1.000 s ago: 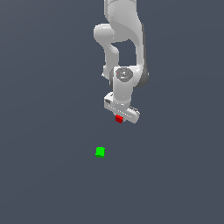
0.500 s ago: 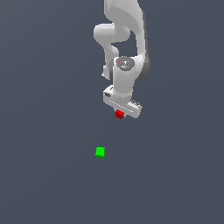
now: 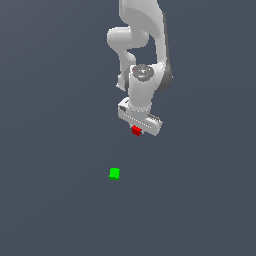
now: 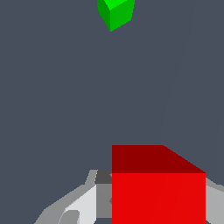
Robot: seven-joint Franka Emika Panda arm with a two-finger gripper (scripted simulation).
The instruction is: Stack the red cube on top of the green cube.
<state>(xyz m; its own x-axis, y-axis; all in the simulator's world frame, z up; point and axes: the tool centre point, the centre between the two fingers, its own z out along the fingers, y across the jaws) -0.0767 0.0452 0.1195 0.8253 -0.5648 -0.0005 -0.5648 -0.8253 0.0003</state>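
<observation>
The red cube (image 3: 136, 131) is held in my white gripper (image 3: 137, 133), just under the gripper's bar, above the grey floor. In the wrist view the red cube (image 4: 157, 188) fills the near part between the grey fingers (image 4: 72, 203). The green cube (image 3: 114, 173) lies on the floor, apart from the gripper, lower in the exterior view and toward the exterior view's left. It also shows in the wrist view (image 4: 115, 13), some way off from the red cube. The gripper is shut on the red cube.
The plain dark grey floor (image 3: 200, 200) surrounds the cubes. The white arm (image 3: 142, 45) rises behind the gripper toward the top of the exterior view.
The gripper has risen a little with the red cube in it. The wrist has turned slightly. The green cube has not moved.
</observation>
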